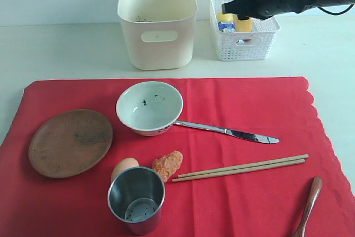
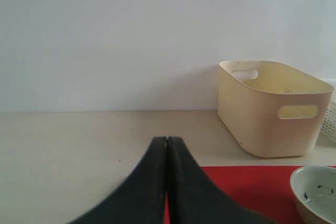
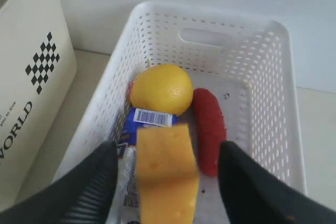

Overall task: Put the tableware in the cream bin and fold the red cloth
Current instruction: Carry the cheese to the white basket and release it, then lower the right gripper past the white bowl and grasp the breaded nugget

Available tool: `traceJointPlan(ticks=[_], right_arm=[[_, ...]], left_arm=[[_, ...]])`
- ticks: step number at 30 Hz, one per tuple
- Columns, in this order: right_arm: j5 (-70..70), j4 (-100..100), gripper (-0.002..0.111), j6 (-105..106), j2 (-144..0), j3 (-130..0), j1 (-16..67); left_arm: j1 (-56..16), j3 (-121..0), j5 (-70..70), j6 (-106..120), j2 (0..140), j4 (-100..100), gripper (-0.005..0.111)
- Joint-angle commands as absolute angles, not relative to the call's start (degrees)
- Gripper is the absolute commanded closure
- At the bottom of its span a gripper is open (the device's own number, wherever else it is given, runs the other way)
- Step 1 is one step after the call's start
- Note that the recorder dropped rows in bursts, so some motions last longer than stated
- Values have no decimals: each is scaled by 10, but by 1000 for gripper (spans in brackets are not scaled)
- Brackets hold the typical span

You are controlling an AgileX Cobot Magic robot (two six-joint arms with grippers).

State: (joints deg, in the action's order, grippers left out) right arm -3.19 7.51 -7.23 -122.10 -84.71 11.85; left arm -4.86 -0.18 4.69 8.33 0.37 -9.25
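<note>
The red cloth (image 1: 233, 109) lies flat on the table. On it rest the white speckled bowl (image 1: 150, 107), the wooden plate (image 1: 70, 142), the steel cup (image 1: 136, 198), the knife (image 1: 233, 132), the chopsticks (image 1: 241, 167) and the wooden spoon (image 1: 309, 203). Behind the cloth stands the cream bin (image 1: 157, 20). My right gripper (image 3: 167, 156) hangs open over the white basket (image 3: 262, 103), with a cheese piece (image 3: 168, 177) loose between its fingers, touching neither. My left gripper (image 2: 167, 140) is shut on nothing, high over the table near the cloth's edge (image 2: 252, 192); it is out of the exterior view.
An egg (image 1: 125, 166) and a nugget (image 1: 168, 164) lie on the cloth beside the cup. The white lattice basket (image 1: 244, 43) right of the cream bin holds a lemon (image 3: 161, 88), a sausage (image 3: 209, 129) and a blue carton (image 3: 149, 121).
</note>
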Motion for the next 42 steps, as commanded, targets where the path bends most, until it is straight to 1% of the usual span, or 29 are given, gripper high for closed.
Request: traceJointPlan(ticks=[1,3,14,23,27,36,42], right_arm=[[-24,76,36,-76,-1219,-851,116],[-28,76,32,-76,-1219,-851,116],[-103,76,32,-76,-1160,-851,116],[-258,75,32,-76,-1067,-851,120],[-310,75,32,-69,-1038,-850,165],[-384,75,32,-69,-1025,-850,305],[-446,46,32,-65,-1025,-850,363]], left_arm=[[-51,0,49,83,0,-95,105],[-51,0,49,83,0,-95,105],[-51,0,49,83,0,-95,105],[-51,0,49,83,0,-95,105],[-51,0,49,83,0,-95,105],[-51,0,49,83,0,-95,105],[-51,0,49,83,0,-95,105]])
